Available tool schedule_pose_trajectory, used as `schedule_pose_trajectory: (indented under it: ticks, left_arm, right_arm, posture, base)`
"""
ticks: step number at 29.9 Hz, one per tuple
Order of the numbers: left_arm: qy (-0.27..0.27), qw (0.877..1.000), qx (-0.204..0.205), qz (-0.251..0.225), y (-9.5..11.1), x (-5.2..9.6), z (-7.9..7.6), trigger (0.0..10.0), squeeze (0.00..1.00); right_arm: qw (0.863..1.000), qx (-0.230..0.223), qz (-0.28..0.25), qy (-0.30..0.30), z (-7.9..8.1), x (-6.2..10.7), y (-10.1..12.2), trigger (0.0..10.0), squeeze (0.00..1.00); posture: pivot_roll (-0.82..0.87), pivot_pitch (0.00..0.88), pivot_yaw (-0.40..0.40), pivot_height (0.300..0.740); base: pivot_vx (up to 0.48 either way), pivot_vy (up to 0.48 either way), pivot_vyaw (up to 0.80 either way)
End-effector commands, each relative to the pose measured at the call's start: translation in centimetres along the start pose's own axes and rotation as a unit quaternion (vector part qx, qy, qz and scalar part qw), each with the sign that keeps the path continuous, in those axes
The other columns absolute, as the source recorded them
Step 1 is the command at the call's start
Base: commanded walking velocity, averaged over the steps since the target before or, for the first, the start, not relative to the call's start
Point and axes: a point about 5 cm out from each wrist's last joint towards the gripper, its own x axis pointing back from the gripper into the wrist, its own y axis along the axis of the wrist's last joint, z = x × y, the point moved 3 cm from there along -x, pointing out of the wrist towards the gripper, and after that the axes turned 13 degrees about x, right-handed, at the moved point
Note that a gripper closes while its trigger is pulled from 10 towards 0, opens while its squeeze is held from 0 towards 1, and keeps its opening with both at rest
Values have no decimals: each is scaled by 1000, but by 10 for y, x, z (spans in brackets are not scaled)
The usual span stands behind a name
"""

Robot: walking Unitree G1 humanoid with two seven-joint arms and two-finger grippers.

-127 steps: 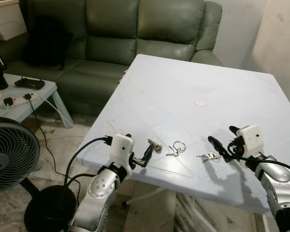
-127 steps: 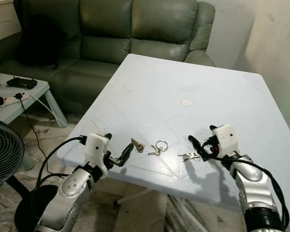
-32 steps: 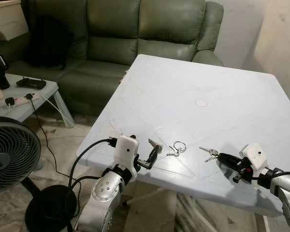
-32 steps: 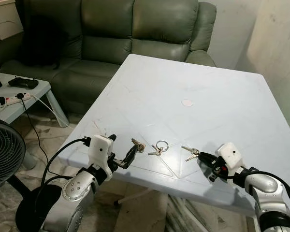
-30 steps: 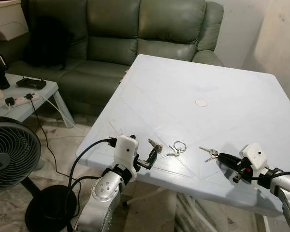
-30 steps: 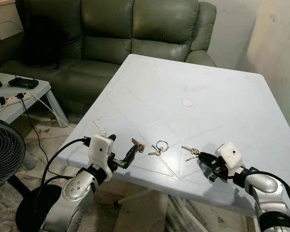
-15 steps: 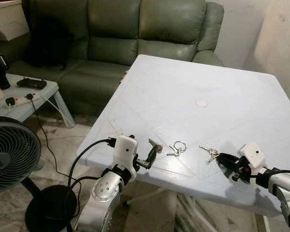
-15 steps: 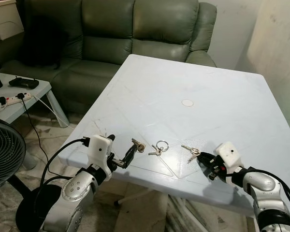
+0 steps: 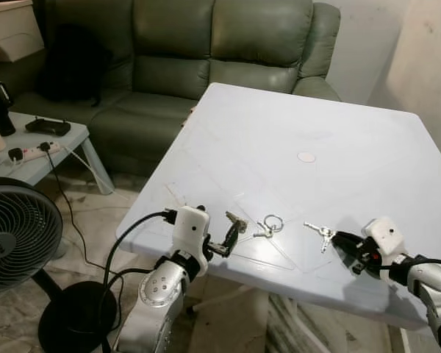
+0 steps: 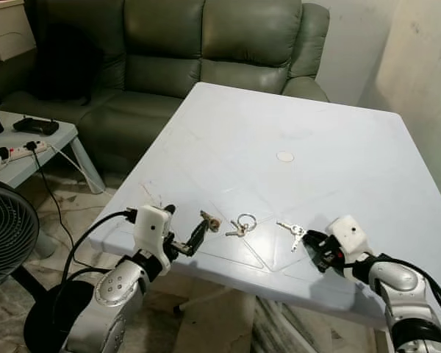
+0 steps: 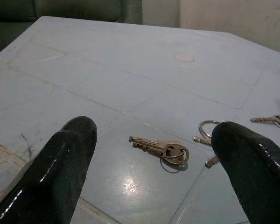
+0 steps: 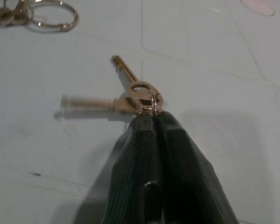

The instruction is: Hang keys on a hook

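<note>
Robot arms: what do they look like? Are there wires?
Both arms are shiny silver with rounded joints. Each wrist carries a white boxy block, and each gripper has two long black fingers: left gripper, right gripper. Black cables loop from both arms.

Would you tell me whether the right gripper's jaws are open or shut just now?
Shut. In the right wrist view the right gripper has its jaws pressed together, pinching the ring of the silver keys over the white table.

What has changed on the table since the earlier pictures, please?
The right pincer drew back toward the near edge, swung in low and shut on the ring of the right keys, which now lie slightly turned. The left pincer stays open before the brass key. The middle keyring is unmoved.
</note>
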Motion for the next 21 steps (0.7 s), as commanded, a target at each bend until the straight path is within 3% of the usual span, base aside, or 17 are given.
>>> schedule_pose_trajectory:
  ticks: [1,6,13,15,19,21]
  left_arm:
    - [5,1000,-1,-3,3,0,0,10000,0]
    - [6,1000,-2,-4,3,0,1,10000,0]
    - [10,1000,-1,-6,4,0,2,10000,0]
    - [13,1000,0,-11,6,-1,4,10000,0]
    - [21,1000,4,-23,10,-1,9,10000,0]
    - [27,999,3,-25,11,0,12,10000,0]
  right_arm:
    - [1000,-2,-14,-5,-7,0,6,0,0]
    - [1000,-3,-25,-1,-6,1,8,0,0]
    - [996,-50,-72,-24,-11,-1,18,0,0]
    - [987,-95,-124,-48,-16,-5,30,10000,0]
    - [966,-147,-196,-77,-19,-9,48,10000,0]
    - [962,-145,-211,-97,-17,-13,53,10000,0]
  posture:
    - [13,0,-30,740]
    - [13,0,-30,740]
    - [14,0,-28,740]
    - [17,0,-30,740]
    - [19,0,-31,740]
    - [19,0,-31,740]
  base:
    - [0,0,0]
    - [0,0,0]
    - [0,0,0]
    - [0,0,0]
    - [0,0,0]
    - [0,0,0]
